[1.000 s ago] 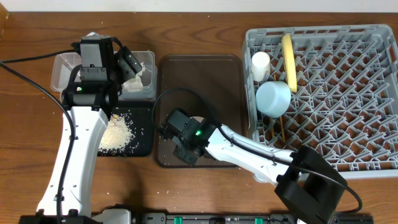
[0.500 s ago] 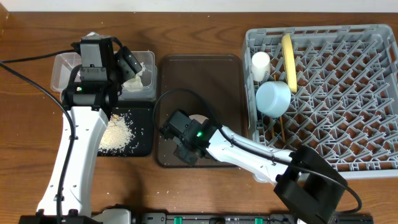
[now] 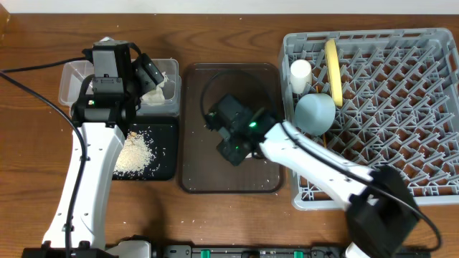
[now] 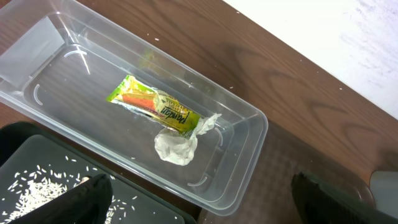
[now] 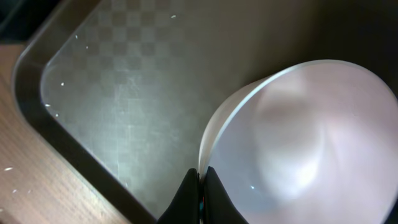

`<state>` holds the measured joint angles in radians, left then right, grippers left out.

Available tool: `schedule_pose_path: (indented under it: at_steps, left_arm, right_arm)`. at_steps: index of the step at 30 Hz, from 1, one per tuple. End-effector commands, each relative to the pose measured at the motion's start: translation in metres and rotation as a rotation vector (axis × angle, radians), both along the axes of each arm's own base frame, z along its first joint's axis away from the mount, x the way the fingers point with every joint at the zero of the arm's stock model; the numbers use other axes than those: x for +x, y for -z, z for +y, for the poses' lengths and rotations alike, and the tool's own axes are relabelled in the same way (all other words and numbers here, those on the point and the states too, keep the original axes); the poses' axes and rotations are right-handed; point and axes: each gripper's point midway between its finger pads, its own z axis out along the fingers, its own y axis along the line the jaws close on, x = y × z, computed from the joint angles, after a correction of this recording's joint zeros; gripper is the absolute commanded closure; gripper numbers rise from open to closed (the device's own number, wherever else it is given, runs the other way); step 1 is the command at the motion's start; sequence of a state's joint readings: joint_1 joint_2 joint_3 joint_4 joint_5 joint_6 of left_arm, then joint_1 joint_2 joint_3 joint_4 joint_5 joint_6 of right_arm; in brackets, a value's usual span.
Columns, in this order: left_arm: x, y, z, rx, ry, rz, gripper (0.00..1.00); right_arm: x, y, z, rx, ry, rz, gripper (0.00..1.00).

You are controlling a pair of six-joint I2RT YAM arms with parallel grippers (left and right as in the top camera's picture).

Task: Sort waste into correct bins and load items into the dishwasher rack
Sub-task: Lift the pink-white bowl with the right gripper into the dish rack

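Observation:
My right gripper (image 5: 200, 177) is shut on the rim of the bowl that is white inside (image 5: 311, 137) and holds it over the brown serving tray (image 5: 124, 112). In the overhead view this gripper (image 3: 235, 147) hides the bowl. My left gripper (image 4: 205, 202) is open and empty over the clear tub (image 4: 249, 134), which holds the yellow-green wrapper (image 4: 155, 106) and the white tissue (image 4: 176, 146). Rice crumbs (image 3: 135, 152) lie in the black tray (image 3: 163, 154). The grey rack (image 3: 401, 107) holds the yellow plate (image 3: 333, 68), white cup (image 3: 300, 74), light blue bowl (image 3: 315, 113) and chopsticks (image 3: 324, 147).
The brown serving tray (image 3: 215, 93) lies between the two bins and the rack. The clear tub (image 3: 72, 75) stands behind the black tray at the left. Most of the rack's right side holds only pegs.
My right arm has moved up and to the right across the brown tray, toward the rack, with the bowl in its grip. The left arm has not moved.

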<state>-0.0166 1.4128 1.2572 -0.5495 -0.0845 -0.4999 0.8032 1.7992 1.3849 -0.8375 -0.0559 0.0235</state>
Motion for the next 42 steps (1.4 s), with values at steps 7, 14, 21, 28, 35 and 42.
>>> schedule_pose_path:
  at_steps: [7,14,21,28,35,42]
  left_arm:
    - [0.003,-0.004,0.003,0.005,-0.007,-0.010,0.05]
    - [0.003,-0.004,0.003,0.005,-0.007,-0.010,0.05]
    - [0.003,-0.004,0.003,0.005,-0.007,-0.010,0.05]
    - [0.003,-0.004,0.003,0.005,-0.007,-0.010,0.05]
    - [0.003,-0.004,0.003,0.005,-0.007,-0.010,0.05]
    - [0.003,-0.004,0.003,0.005,-0.007,-0.010,0.05]
  right_arm:
    - [0.025,-0.109,-0.032,0.263,0.121,-0.113,0.99]
    - [0.032,-0.153,-0.091,0.446,0.263,-0.047,0.99]
    - [0.036,-0.178,-0.136,0.709,0.302,0.085,0.99]
    - [0.042,-0.205,-0.185,0.907,0.323,0.056,0.99]
    - [0.036,-0.199,-0.207,0.899,0.336,0.034,0.99]
    - [0.024,-0.190,-0.237,0.874,0.375,0.024,0.99]
